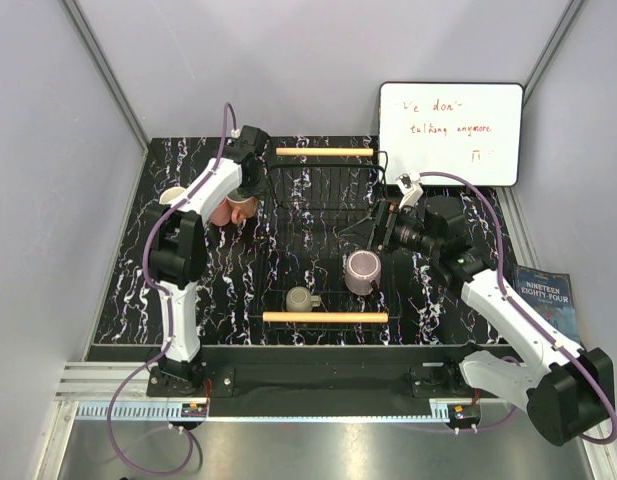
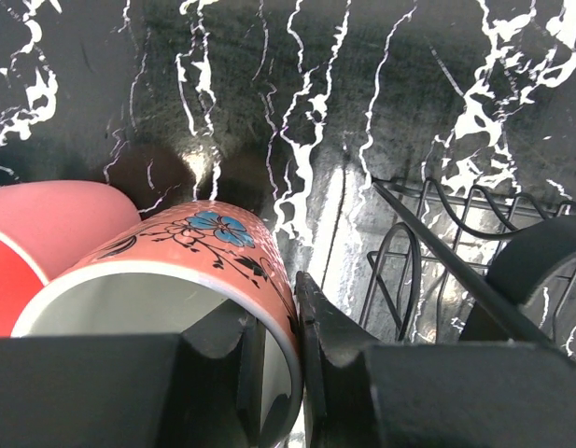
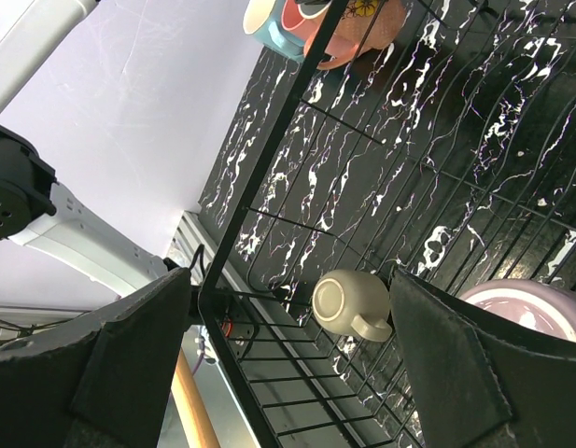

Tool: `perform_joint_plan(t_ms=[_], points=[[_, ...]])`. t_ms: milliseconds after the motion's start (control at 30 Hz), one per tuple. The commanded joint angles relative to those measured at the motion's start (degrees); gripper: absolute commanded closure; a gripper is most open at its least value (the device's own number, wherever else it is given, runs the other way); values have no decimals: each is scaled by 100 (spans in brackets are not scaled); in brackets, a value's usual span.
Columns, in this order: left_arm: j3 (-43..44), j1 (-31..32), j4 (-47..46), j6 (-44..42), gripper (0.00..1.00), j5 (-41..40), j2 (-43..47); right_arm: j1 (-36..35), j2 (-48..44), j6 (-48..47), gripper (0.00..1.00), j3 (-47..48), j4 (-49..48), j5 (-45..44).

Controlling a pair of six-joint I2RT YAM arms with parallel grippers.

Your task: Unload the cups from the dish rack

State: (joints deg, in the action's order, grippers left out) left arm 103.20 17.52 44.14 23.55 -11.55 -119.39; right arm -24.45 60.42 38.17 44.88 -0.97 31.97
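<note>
Terracotta mug [image 2: 203,252] rim pinched by left claw [image 2: 280,308] (just outside rack [image 2: 437,246] edge).

My left fingers [image 2: 339,341] are matt black plastic; the terracotta mug [image 2: 203,247], glossy glaze; the dish rack [image 1: 323,190], black wire with wooden handles [image 1: 325,317].
</note>
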Motion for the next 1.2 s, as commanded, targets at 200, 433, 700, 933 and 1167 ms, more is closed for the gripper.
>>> perform_joint_plan(t_ms=[200, 433, 700, 933, 1167], points=[[-9, 32, -441, 150, 100, 276, -383, -25, -136, -187, 6, 126, -17, -120], [-195, 111, -529, 141, 100, 171, -277, -34, -145, -170, 6, 100, -17, -120], [-485, 111, -319, 238, 100, -189, -49, -34, -268, -170, 6, -23, -8, -164], [-836, 111, -169, 264, 100, -269, -40, -43, -320, -144, 6, -15, -8, -156], [-757, 103, -99, 211, 100, -207, -233, -25, -452, -91, 6, -102, -8, -147]])
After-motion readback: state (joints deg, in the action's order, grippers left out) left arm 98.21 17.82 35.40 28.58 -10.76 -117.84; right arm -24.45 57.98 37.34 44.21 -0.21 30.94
